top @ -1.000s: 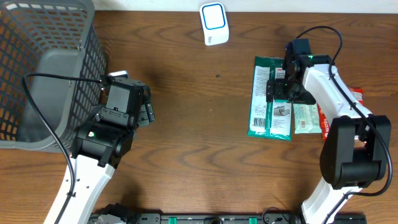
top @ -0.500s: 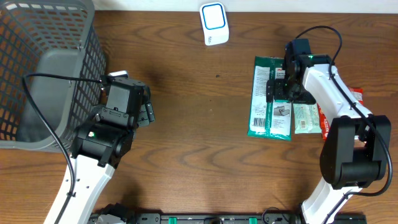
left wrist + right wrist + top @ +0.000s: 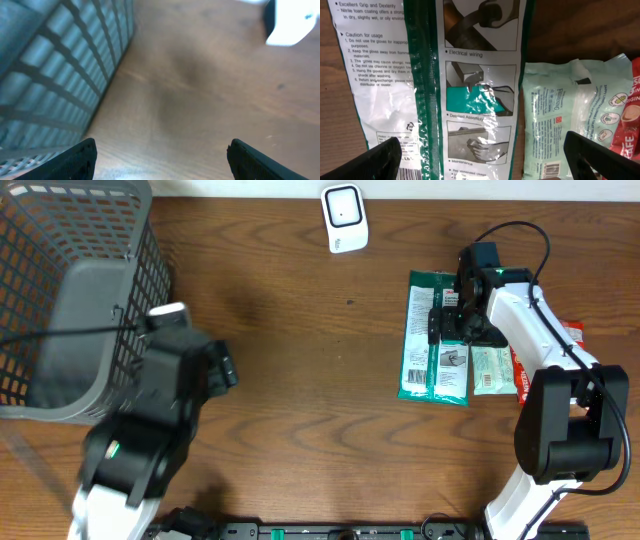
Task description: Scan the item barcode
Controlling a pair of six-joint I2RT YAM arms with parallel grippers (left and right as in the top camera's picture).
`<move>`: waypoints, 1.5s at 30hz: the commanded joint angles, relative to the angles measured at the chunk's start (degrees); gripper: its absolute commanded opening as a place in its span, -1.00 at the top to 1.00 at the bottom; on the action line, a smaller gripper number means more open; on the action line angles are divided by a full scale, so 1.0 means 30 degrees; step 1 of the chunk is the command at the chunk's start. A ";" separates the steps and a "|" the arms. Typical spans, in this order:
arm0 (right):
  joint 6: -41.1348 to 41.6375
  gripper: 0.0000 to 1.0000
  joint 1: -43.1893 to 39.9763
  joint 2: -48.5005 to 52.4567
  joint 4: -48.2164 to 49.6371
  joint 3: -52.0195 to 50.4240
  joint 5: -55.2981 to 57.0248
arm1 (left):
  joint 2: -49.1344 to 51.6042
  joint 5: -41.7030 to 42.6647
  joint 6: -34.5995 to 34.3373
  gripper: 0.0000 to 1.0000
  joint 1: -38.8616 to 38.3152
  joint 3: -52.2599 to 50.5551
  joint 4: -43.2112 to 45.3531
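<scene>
My left gripper (image 3: 222,370) hangs just beside the grey wire basket (image 3: 60,300), blurred in the overhead view. Its fingers are spread wide over the bare wooden table (image 3: 300,400), holding and touching nothing. The white scanner (image 3: 343,218) stands at the far edge, well apart from both my grippers. The green glove packet (image 3: 425,335) lies flat, printed back up, directly under my right gripper (image 3: 450,320), whose fingers are spread as far as they go, with nothing pinched between them. I cannot tell whether the tips touch the film. Just beside the green packet lies a pale mint wipes pack (image 3: 492,370), then a red packet (image 3: 570,332).
</scene>
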 commanded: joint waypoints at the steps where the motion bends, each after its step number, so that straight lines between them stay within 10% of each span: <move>1: -0.0138 -0.98 -0.0066 0.0109 -0.0007 0.0386 0.0168 | -0.3497 -0.0204 0.0168 -0.69 0.1005 0.0182 -0.0102; 24: -0.0138 -0.98 -0.0066 0.0109 -0.0007 0.0386 0.0168 | -1.6917 -0.0182 -0.2208 -0.69 0.3993 -0.7315 0.0342; 45: -0.0138 -0.99 -0.0066 0.0109 -0.0007 0.0386 0.0168 | -1.8083 0.3942 -0.2739 -0.70 0.3985 -1.9992 2.2229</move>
